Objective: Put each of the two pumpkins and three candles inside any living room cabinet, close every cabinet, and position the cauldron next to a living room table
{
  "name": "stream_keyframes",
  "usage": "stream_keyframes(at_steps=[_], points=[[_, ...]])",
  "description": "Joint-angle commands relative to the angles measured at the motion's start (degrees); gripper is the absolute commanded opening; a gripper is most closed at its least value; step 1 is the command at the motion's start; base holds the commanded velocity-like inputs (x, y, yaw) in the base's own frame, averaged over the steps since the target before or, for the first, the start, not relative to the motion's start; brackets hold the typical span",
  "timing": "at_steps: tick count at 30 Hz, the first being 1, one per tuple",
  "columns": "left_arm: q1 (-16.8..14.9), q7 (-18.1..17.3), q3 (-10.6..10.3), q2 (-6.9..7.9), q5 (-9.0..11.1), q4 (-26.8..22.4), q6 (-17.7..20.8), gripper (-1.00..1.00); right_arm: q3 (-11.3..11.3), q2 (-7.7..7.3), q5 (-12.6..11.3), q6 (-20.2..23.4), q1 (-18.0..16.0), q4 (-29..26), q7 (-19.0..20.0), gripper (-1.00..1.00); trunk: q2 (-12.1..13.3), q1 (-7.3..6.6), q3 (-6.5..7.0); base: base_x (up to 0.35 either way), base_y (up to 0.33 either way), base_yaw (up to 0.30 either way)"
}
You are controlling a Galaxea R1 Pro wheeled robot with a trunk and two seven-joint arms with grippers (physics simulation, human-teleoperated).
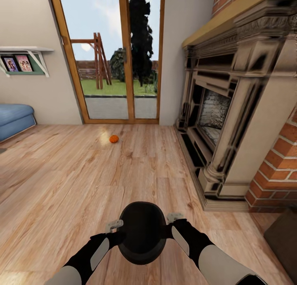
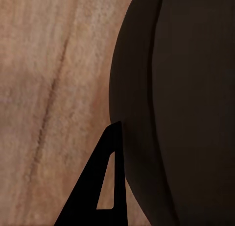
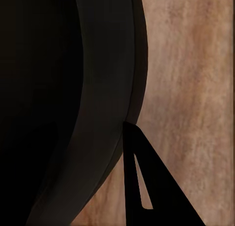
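Both arms out front, and the cauldron (image 1: 142, 232) sits pinched between them above the floor (image 1: 62, 182), each wrist pressing a flank because that wide belly needs two sides to carry. Left gripper (image 1: 114, 226) and right gripper (image 1: 175, 216) hug its rim; whether their jaws are clamped, I cannot tell. One pumpkin (image 1: 114, 138) waits far ahead by the glass door (image 1: 119, 50), fireplace (image 1: 222, 112) at right.

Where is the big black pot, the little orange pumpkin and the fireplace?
cauldron (image 1: 142, 231): head view, on its dark inside, between both arms.
pumpkin (image 1: 114, 139): head view, on its orange middle, on the floor near the glass door.
fireplace (image 1: 214, 112): head view, on its brick-lined opening.
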Motion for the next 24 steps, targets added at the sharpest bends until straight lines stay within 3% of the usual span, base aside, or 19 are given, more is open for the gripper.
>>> stream_keyframes(at_steps=[1, 19, 24], points=[[0.0, 0.46, 0.19, 0.13, -0.77, -0.07, 0.33, -1.0, -0.01, -0.06, -2.18, 0.03, -0.08, -1.77, 2.1, -1.0, -0.01, -0.04, 0.18, 0.0, 0.0, 0.0], [0.0, 0.46, 0.19, 0.12, -0.77, -0.07, 0.33, -1.0, -0.01, -0.06, -2.18, 0.03, -0.08, -1.77, 2.1, -1.0, 0.63, -0.7, 4.12, 0.0, 0.0, 0.0], [0.0, 0.46, 0.2, 0.13, -0.77, -0.07, 0.33, -1.0, -0.01, -0.06, -2.18, 0.03, -0.08, -1.77, 2.1, -1.0, 0.63, -0.7, 4.12, 0.0, 0.0, 0.0]])
